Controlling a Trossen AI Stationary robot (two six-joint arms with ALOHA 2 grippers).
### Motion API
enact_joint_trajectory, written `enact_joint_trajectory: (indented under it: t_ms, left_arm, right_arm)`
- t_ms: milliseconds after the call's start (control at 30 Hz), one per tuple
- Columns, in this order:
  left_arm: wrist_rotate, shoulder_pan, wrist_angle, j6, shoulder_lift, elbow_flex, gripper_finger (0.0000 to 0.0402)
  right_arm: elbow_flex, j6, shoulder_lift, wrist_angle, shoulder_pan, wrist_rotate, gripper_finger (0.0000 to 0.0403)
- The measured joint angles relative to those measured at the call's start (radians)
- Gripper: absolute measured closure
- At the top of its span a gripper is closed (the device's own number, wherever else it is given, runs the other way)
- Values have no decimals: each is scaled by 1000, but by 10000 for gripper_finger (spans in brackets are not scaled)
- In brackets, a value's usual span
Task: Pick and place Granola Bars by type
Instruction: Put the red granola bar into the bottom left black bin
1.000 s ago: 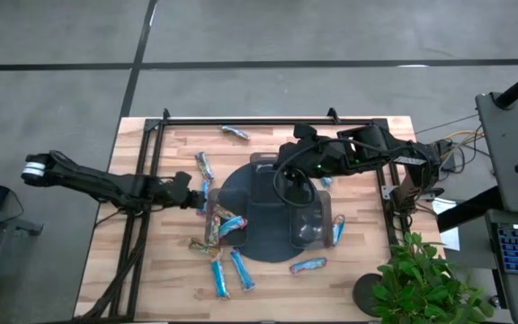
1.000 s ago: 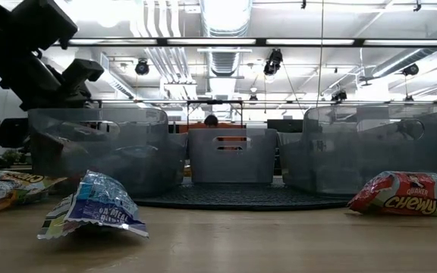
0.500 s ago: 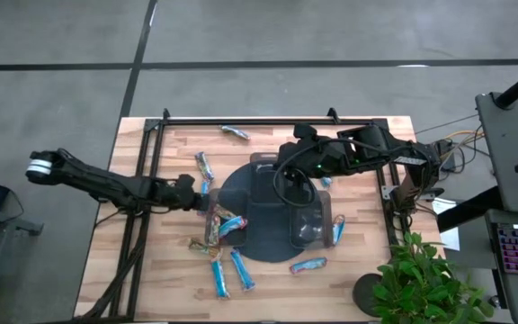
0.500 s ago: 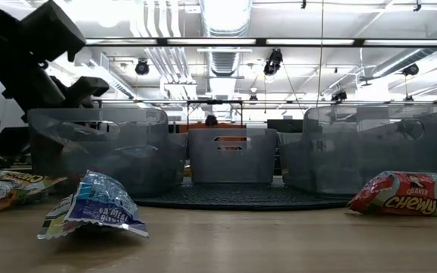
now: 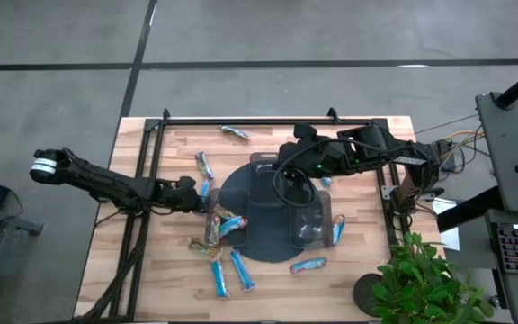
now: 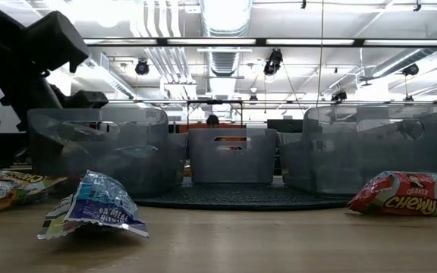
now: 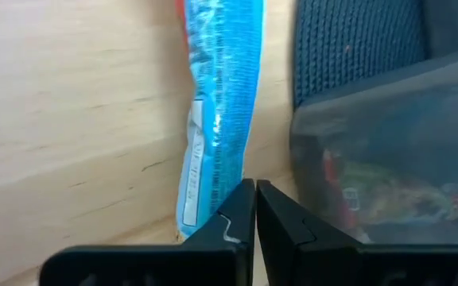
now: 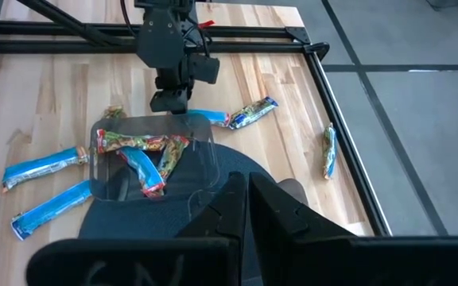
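Wooden tabletop [image 5: 160, 270] under both arms: nearest the front edge, loose granola bars [image 5: 232, 270] lie scattered, blue ones beside a red one [image 5: 308, 265]. On the dark round tray [image 5: 263, 243], the left clear bin [image 8: 153, 163] holds several bars, red and greenish, while another bin [image 5: 308, 225] sits right. Fingers pressed together, the left gripper [image 5: 196, 192] hovers at a blue bar [image 7: 217, 119] beside that bin; the right gripper [image 5: 286, 166], likewise closed and empty, hangs over the tray's far side.

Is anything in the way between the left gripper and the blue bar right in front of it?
Nothing visible. The left gripper is shut, its tips right at the near end of the light blue granola bar, which lies flat on the bare table beside the clear bin.
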Motion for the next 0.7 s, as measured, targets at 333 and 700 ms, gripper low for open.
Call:
enact_joint_trajectory:
  t_ms: [333,700]
  left_arm:
    - [29,0,-196,23,-28,32,402]
    - [42,0,-272,223,-55,199,402]
  right_arm:
    - [0,0,0,0,-1,22,394]
    - [0,0,0,0,-1,21,394]
